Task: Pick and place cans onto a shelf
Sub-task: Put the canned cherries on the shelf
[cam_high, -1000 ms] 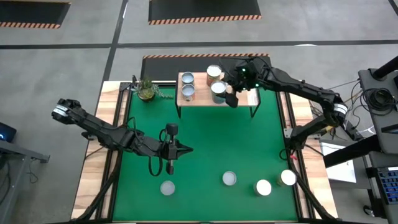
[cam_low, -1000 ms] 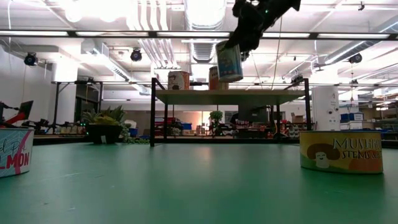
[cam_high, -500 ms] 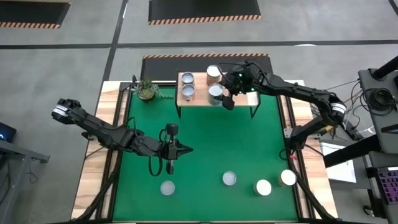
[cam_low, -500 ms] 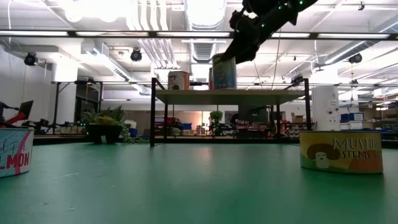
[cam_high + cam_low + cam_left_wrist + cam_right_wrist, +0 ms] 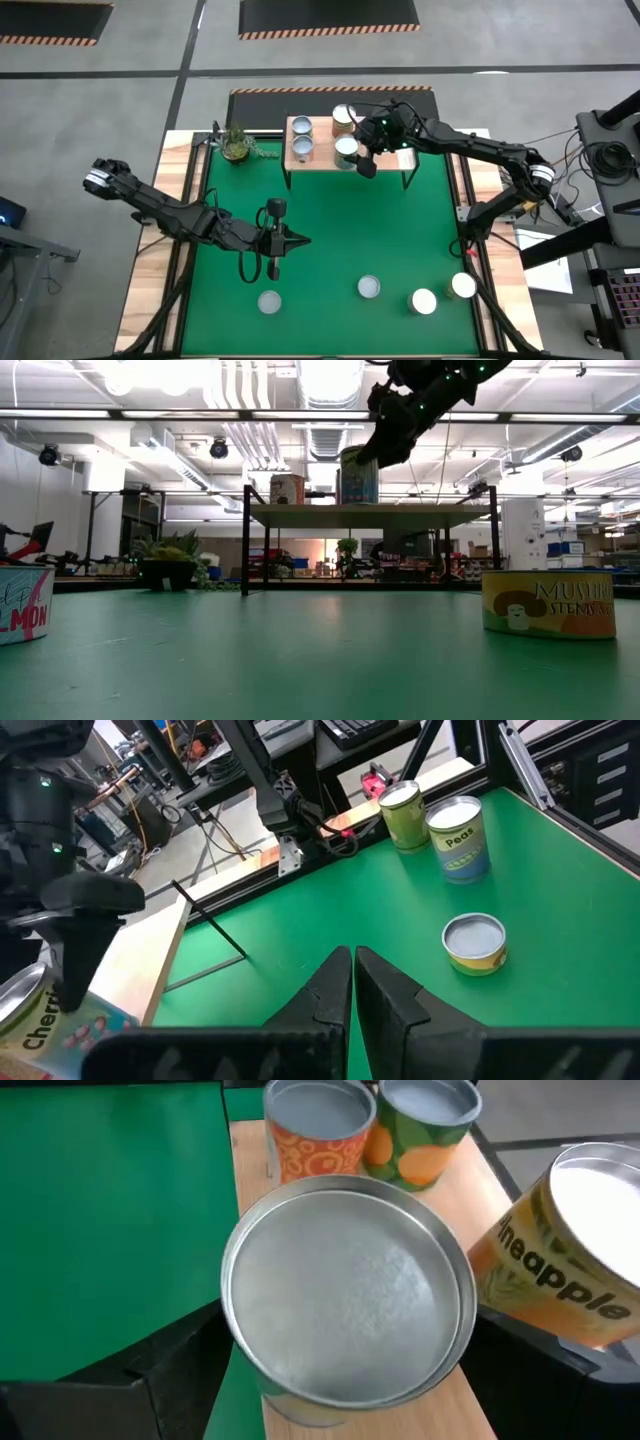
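My right gripper (image 5: 358, 153) is over the shelf (image 5: 320, 160), shut on a can with a plain silver top (image 5: 345, 1305). This can stands on the light wood top (image 5: 420, 510) near its front edge. Three other cans stand on the shelf: two at its left end (image 5: 301, 138) and a pineapple can (image 5: 580, 1250) behind the held one. Several cans (image 5: 369, 288) stand on the green table near its near edge. My left gripper (image 5: 300, 239) is shut and empty over the table's left middle, pointing toward the right edge. My right gripper pinches the can between its two fingers, one on each side of the can's wall (image 5: 235, 1380) just below the rim. The fingers (image 5: 385, 445) come from the table's right, slanting down. The can stands upright with its bottom on the shelf top.
A small potted plant (image 5: 236, 143) stands left of the shelf. Three cans (image 5: 458, 838) cluster at the near right and one (image 5: 269, 302) at the near left. The table's middle is bare green (image 5: 350, 230).
My right gripper has gone down and a little toward the table's left with the can. The can was tilted and clear above the shelf; now it stands upright on the shelf top in front of the pineapple can.
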